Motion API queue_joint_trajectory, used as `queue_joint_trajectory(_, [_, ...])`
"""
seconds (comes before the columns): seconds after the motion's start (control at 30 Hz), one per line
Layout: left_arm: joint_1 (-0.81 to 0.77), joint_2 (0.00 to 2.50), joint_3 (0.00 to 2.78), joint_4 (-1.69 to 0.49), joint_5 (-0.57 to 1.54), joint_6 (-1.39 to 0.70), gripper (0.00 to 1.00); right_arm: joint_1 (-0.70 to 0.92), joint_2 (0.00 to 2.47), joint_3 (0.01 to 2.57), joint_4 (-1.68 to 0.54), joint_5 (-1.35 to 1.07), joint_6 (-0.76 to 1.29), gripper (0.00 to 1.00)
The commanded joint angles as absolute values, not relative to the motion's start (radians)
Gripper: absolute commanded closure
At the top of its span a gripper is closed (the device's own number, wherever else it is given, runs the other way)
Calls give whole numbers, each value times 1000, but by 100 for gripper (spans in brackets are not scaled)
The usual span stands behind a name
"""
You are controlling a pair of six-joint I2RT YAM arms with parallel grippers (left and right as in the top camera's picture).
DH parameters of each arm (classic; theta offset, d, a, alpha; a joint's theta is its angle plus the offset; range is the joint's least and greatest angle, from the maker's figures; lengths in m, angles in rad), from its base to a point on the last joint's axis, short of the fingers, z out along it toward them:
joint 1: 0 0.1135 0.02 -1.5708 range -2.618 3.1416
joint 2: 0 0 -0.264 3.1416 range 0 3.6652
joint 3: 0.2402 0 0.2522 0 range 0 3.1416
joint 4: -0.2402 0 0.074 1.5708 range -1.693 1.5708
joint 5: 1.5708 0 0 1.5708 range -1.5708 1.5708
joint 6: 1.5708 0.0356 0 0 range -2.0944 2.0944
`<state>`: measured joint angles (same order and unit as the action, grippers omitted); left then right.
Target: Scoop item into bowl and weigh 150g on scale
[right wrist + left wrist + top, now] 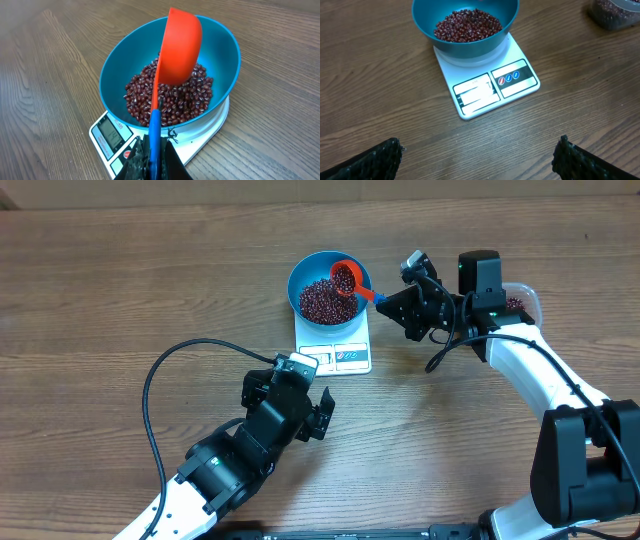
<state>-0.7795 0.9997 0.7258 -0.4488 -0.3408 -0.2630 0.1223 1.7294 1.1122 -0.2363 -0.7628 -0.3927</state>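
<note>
Reaching toward the bowl [298,278], the right gripper [392,302] pinches the tilted scoop [345,277] by its handle; the left gripper [286,400] hovers near the scale [340,358], fingers spread.

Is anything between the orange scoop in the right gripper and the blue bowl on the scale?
Nothing visible. The orange-red plastic scoop, clamped in the right gripper, hangs tipped over the round bright-blue bowl, with only its dark red-brown beans below, on the flat white scale.

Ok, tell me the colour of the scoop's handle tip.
Blue handle tip on an orange-red scoop; clearest in the right wrist view.
</note>
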Motion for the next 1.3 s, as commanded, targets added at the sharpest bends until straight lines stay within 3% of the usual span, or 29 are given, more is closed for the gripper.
queue_joint_trajectory(0.0, [-786, 995, 720, -448, -340, -277, 0, 117, 1736, 1112, -235, -786, -390, 96])
queue_joint_trajectory(1.27, [-786, 995, 720, -448, -340, -277, 1, 117, 1736, 1112, -241, -759, -390, 96])
